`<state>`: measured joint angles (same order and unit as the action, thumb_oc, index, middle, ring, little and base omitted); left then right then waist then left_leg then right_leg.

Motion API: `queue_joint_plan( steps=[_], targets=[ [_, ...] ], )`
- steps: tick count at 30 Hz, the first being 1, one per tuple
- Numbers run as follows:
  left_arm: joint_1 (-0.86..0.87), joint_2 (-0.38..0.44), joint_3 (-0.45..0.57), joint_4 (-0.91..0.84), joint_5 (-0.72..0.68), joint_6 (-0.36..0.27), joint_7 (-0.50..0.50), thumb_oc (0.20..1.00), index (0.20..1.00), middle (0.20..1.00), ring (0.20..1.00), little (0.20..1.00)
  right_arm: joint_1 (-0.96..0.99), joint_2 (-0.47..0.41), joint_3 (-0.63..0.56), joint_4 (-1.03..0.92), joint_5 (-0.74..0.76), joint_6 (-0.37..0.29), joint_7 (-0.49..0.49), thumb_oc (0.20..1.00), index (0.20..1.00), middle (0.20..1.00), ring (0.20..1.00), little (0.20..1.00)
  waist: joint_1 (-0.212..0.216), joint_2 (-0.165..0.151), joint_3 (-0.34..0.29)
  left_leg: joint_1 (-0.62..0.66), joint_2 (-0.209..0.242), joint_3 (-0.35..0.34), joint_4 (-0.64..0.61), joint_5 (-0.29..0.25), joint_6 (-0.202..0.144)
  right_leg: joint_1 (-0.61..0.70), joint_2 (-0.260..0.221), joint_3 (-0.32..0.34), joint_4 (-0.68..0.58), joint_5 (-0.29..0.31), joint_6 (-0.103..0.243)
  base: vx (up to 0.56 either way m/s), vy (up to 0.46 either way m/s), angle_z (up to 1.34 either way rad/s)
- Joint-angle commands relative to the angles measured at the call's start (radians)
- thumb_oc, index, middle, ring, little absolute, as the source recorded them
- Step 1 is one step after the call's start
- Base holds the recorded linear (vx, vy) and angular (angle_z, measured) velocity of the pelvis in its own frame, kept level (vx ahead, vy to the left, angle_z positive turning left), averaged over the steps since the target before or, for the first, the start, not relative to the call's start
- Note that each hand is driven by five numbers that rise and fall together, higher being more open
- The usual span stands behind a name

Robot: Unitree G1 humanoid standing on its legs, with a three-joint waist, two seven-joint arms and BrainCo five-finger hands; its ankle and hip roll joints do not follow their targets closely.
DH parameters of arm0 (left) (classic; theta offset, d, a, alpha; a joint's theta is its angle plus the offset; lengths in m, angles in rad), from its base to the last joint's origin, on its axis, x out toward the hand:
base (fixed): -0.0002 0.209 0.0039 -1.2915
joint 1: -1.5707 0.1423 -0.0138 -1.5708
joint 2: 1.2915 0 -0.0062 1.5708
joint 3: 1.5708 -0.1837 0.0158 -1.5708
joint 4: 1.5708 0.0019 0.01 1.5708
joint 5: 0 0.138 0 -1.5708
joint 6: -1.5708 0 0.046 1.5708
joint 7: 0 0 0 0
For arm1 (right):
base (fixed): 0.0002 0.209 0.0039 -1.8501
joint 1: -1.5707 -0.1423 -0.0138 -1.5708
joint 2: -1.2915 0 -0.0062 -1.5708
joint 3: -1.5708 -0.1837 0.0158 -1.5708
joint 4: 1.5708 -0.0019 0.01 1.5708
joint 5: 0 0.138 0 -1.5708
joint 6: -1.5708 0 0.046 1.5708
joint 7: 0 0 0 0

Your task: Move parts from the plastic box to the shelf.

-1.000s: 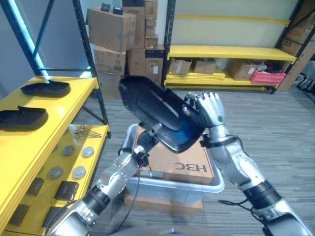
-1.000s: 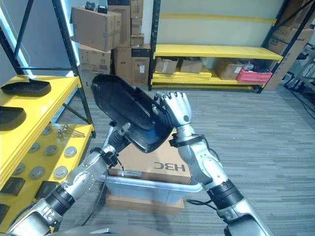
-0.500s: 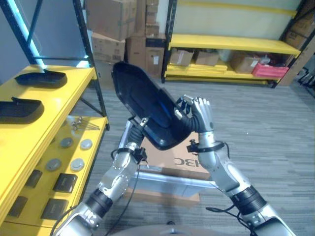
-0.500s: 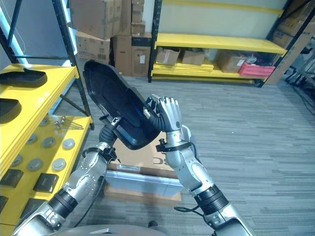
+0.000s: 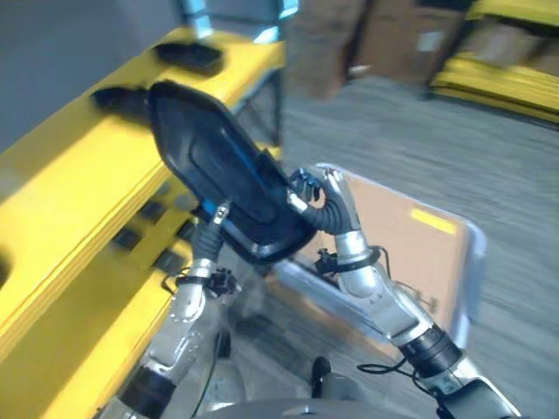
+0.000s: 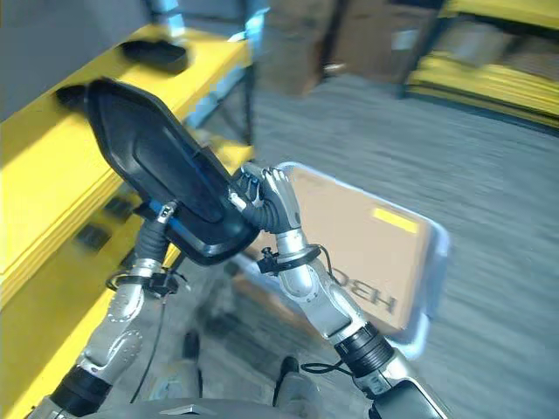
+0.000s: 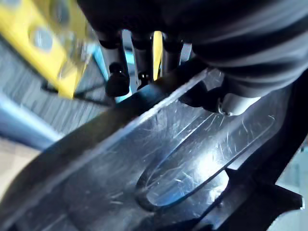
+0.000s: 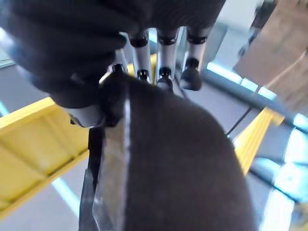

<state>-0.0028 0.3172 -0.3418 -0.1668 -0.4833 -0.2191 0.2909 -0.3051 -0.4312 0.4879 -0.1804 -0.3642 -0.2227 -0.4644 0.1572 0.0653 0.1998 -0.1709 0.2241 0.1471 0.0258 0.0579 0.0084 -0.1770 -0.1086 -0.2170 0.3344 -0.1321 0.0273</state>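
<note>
2 hands, left hand (image 5: 210, 229) and right hand (image 5: 327, 202), grip 1 glossy black elongated part (image 5: 223, 170), tilted, raised beside the yellow shelf (image 5: 61, 201).

This is a warehouse or stockroom: yellow shelving (image 5: 79, 201) on dark steel uprights runs along one side, with black parts laid out on its boards. Stacked cardboard boxes (image 6: 301, 39) stand on a grey carpeted floor (image 5: 393, 140), and another yellow rack (image 6: 489, 83) stands behind.
</note>
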Motion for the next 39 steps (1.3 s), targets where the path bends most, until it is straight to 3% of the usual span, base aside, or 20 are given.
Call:
queue_joint_plan(
  steps=[1, 3, 5, 8, 12, 18, 21, 22, 23, 26, 27, 28, 29, 31, 33, 34, 36, 37, 38, 39],
  targets=[
    [-0.034, 0.1, 0.2, -0.063, 0.033, -0.127, -0.022, 0.2, 0.2, 0.2, 0.2, 0.2, 0.013, 0.0, -0.063, -0.124, 0.214, -0.125, 0.057, 0.2, 0.2, 0.2, 0.2, 0.2, -0.049, -0.036, -0.05, 0.037, 0.064, 0.112, 0.109, -0.042, -0.168, 0.066, -0.009, -0.086, -0.08, -0.074, 0.093, -0.06, -0.056, 1.44],
    [0.017, 0.12, 0.246, -0.088, 0.04, -0.123, -0.032, 0.2, 0.2, 0.2, 0.2, 0.2, 0.026, 0.01, -0.075, -0.12, 0.267, -0.128, 0.096, 0.2, 0.2, 0.2, 0.2, 0.2, -0.036, -0.034, -0.049, 0.036, 0.056, 0.138, 0.143, -0.066, -0.164, 0.082, -0.017, -0.122, -0.104, -0.057, 0.1, -0.03, -0.026, 1.51],
    [0.086, 0.142, 0.319, -0.129, 0.079, -0.118, -0.031, 0.2, 0.2, 0.2, 0.2, 0.2, 0.04, 0.01, -0.084, -0.12, 0.322, -0.139, 0.151, 0.2, 0.2, 0.2, 0.2, 0.2, -0.007, -0.042, -0.045, 0.049, 0.001, 0.09, 0.207, -0.14, -0.157, 0.114, -0.033, -0.144, -0.158, -0.03, 0.105, -0.02, 0.056, 0.99],
    [0.101, 0.144, 0.347, -0.146, 0.095, -0.117, -0.032, 0.2, 0.2, 0.2, 0.2, 0.2, 0.04, 0.016, -0.091, -0.121, 0.352, -0.14, 0.172, 0.2, 0.2, 0.2, 0.2, 0.2, 0.001, -0.044, -0.048, 0.058, -0.021, 0.086, 0.233, -0.176, -0.149, 0.124, -0.049, -0.174, -0.177, -0.018, 0.11, -0.05, 0.095, 0.25],
    [0.083, 0.156, 0.345, -0.142, 0.121, -0.123, -0.036, 0.2, 0.2, 0.2, 0.2, 0.2, 0.053, 0.023, -0.124, -0.113, 0.348, -0.136, 0.174, 0.2, 0.2, 0.2, 0.2, 0.2, 0.003, -0.033, -0.09, 0.109, -0.04, 0.136, 0.113, -0.156, -0.156, 0.13, -0.066, -0.229, -0.227, 0.021, 0.129, -0.03, 0.191, 0.79],
    [0.023, 0.207, 0.347, -0.162, 0.226, -0.118, -0.02, 0.2, 0.2, 0.2, 0.2, 0.2, 0.06, 0.055, -0.139, -0.121, 0.368, -0.133, 0.227, 0.2, 0.2, 0.2, 0.2, 0.2, 0.0, -0.069, -0.087, 0.099, -0.099, 0.126, 0.108, -0.186, -0.112, 0.127, -0.138, -0.213, -0.23, 0.072, 0.174, 0.01, 0.299, 0.27],
    [0.003, 0.227, 0.347, -0.161, 0.261, -0.116, -0.017, 0.2, 0.2, 0.2, 0.2, 0.2, 0.052, 0.072, -0.136, -0.126, 0.361, -0.13, 0.239, 0.2, 0.2, 0.2, 0.2, 0.2, -0.009, -0.08, -0.065, 0.094, -0.142, 0.104, 0.095, -0.188, -0.082, 0.08, -0.196, -0.145, -0.158, 0.125, 0.204, -0.05, 0.258, -0.09],
    [-0.029, 0.23, 0.311, -0.144, 0.261, -0.119, -0.029, 0.2, 0.2, 0.2, 0.2, 0.2, 0.048, 0.069, -0.14, -0.126, 0.341, -0.115, 0.235, 0.2, 0.2, 0.2, 0.2, 0.2, -0.02, -0.077, -0.052, 0.09, -0.155, 0.073, 0.088, -0.193, -0.07, 0.053, -0.162, -0.013, -0.116, 0.125, 0.211, -0.02, 0.191, -0.04],
    [-0.045, 0.232, 0.292, -0.133, 0.26, -0.12, -0.038, 0.2, 0.2, 0.2, 0.2, 0.2, 0.052, 0.067, -0.148, -0.133, 0.331, -0.114, 0.229, 0.2, 0.2, 0.2, 0.2, 0.2, -0.017, -0.074, -0.054, 0.085, -0.161, 0.056, 0.087, -0.192, -0.064, 0.054, -0.134, 0.041, -0.108, 0.114, 0.213, 0.01, 0.115, 0.42],
    [-0.066, 0.233, 0.265, -0.119, 0.263, -0.119, -0.048, 0.2, 0.2, 0.2, 0.2, 0.2, 0.075, 0.053, -0.171, -0.155, 0.312, -0.117, 0.226, 0.2, 0.2, 0.2, 0.2, 0.2, -0.016, -0.072, -0.059, 0.081, -0.172, 0.03, 0.078, -0.184, -0.053, 0.06, -0.089, 0.104, -0.079, 0.101, 0.204, 0.06, 0.083, 1.11],
    [-0.078, 0.229, 0.244, -0.111, 0.256, -0.115, -0.063, 0.2, 0.2, 0.2, 0.2, 0.2, 0.096, 0.045, -0.187, -0.167, 0.304, -0.117, 0.224, 0.2, 0.2, 0.2, 0.2, 0.2, -0.017, -0.071, -0.062, 0.082, -0.178, 0.009, 0.076, -0.183, -0.047, 0.069, -0.054, 0.142, -0.059, 0.078, 0.201, 0.1, 0.131, 1.13],
    [-0.097, 0.219, 0.215, -0.096, 0.261, -0.109, -0.077, 0.2, 0.2, 0.2, 0.2, 0.2, 0.127, 0.033, -0.212, -0.17, 0.29, -0.12, 0.216, 0.2, 0.2, 0.2, 0.2, 0.2, -0.018, -0.072, -0.071, 0.076, -0.2, -0.041, 0.069, -0.173, -0.032, 0.089, 0.04, 0.214, -0.042, 0.001, 0.185, 0.11, 0.131, 0.62],
    [-0.097, 0.219, 0.215, -0.096, 0.261, -0.109, -0.077, 0.2, 0.2, 0.2, 0.2, 0.2, 0.127, 0.033, -0.212, -0.17, 0.29, -0.12, 0.216, 0.2, 0.2, 0.2, 0.2, 0.2, -0.018, -0.072, -0.071, 0.076, -0.2, -0.041, 0.069, -0.173, -0.032, 0.089, 0.04, 0.214, -0.042, 0.001, 0.185, 0.15, 0.094, 0.53],
    [-0.111, 0.223, 0.202, -0.1, 0.269, -0.109, -0.085, 0.2, 0.2, 0.2, 0.2, 0.2, 0.139, 0.023, -0.233, -0.182, 0.296, -0.125, 0.21, 0.2, 0.2, 0.2, 0.2, 0.2, -0.011, -0.084, -0.067, 0.086, -0.231, -0.089, 0.066, -0.181, -0.025, 0.125, 0.076, 0.217, -0.089, -0.058, 0.147, 0.08, -0.054, 1.01],
    [-0.086, 0.218, 0.223, -0.124, 0.302, -0.11, -0.065, 0.2, 0.2, 0.2, 0.2, 0.2, 0.134, 0.018, -0.23, -0.175, 0.301, -0.129, 0.207, 0.2, 0.2, 0.2, 0.2, 0.2, -0.007, -0.093, -0.061, 0.068, -0.246, -0.108, 0.11, -0.199, -0.037, 0.151, 0.085, 0.22, -0.151, -0.055, 0.15, 0.04, -0.091, 1.02],
    [-0.059, 0.204, 0.241, -0.155, 0.305, -0.107, -0.063, 0.2, 0.2, 0.2, 0.2, 0.2, 0.135, 0.006, -0.235, -0.186, 0.317, -0.137, 0.207, 0.2, 0.2, 0.2, 0.2, 0.2, 0.0, -0.097, -0.034, 0.002, -0.278, -0.123, 0.264, -0.218, -0.067, 0.155, 0.083, 0.244, -0.175, -0.047, 0.139, 0.04, -0.042, 0.24],
    [-0.041, 0.189, 0.245, -0.168, 0.296, -0.108, -0.069, 0.2, 0.2, 0.2, 0.2, 0.2, 0.137, 0.0, -0.237, -0.19, 0.328, -0.141, 0.211, 0.2, 0.2, 0.2, 0.2, 0.2, 0.002, -0.086, -0.027, -0.044, -0.283, -0.127, 0.362, -0.233, -0.088, 0.165, 0.079, 0.24, -0.182, -0.054, 0.124, 0.05, 0.055, 0.17],
    [-0.031, 0.179, 0.241, -0.158, 0.305, -0.106, -0.081, 0.2, 0.2, 0.2, 0.2, 0.2, 0.14, -0.025, -0.241, -0.176, 0.32, -0.132, 0.21, 0.2, 0.2, 0.2, 0.2, 0.2, -0.003, -0.071, -0.012, -0.08, -0.245, -0.077, 0.486, -0.251, -0.107, 0.189, 0.063, 0.222, -0.18, -0.075, 0.105, 0.06, 0.09, 0.35],
    [-0.032, 0.178, 0.241, -0.158, 0.305, -0.106, -0.081, 0.2, 0.2, 0.2, 0.2, 0.2, 0.139, -0.025, -0.241, -0.175, 0.32, -0.132, 0.21, 0.2, 0.2, 0.2, 0.2, 0.2, -0.005, -0.07, -0.013, -0.085, -0.244, -0.079, 0.487, -0.248, -0.107, 0.186, 0.064, 0.221, -0.181, -0.071, 0.104, 0.06, 0.092, 0.62],
    [-0.02, 0.176, 0.241, -0.159, 0.311, -0.103, -0.087, 0.2, 0.2, 0.2, 0.2, 0.2, 0.138, -0.028, -0.245, -0.168, 0.318, -0.123, 0.206, 0.2, 0.2, 0.2, 0.2, 0.2, -0.006, -0.071, -0.01, -0.092, -0.21, -0.037, 0.517, -0.246, -0.105, 0.192, 0.046, 0.202, -0.184, -0.07, 0.099, 0.04, 0.097, 0.95]
  ],
)
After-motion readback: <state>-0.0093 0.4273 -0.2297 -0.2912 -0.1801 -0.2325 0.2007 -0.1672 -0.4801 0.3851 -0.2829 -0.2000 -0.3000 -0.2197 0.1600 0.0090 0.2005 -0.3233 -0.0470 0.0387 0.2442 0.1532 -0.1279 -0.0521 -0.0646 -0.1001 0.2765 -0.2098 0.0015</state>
